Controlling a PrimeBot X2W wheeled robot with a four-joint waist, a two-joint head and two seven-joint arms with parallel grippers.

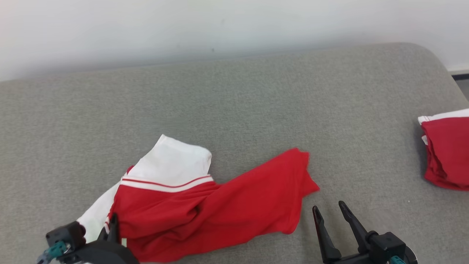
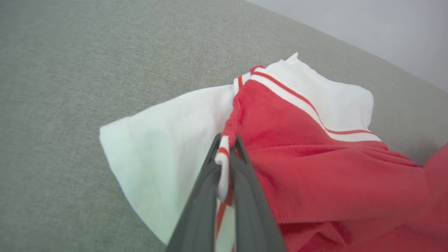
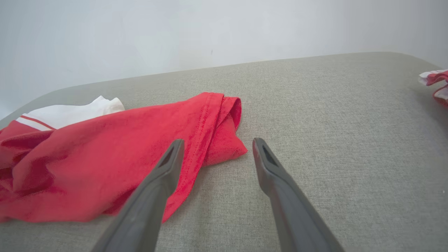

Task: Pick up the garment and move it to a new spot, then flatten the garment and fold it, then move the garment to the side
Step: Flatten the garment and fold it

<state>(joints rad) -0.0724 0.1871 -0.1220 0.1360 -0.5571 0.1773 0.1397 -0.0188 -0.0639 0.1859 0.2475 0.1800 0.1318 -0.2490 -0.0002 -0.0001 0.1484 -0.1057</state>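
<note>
Left gripper [image 2: 227, 140] clamps the crumpled red-and-white fabric garment [image 1: 220, 198], probably its collar [image 2: 223, 159]. Right gripper [image 1: 328, 205], jaws apart, should pinch the right hem [image 1: 302, 172].

Red garment [image 1: 238, 201] with white sleeves and red-striped white trim; plain grey fabric surface [image 1: 234, 102].

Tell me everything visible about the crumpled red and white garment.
The garment is soft red knit with white sections and red-striped white trim. It lies crumpled and twisted on the grey cushion, unfolded, its stitched hem toward the robot's right. The left gripper is shut on the striped trim at its left end. The open right gripper is near the hem, apart from it.
</note>
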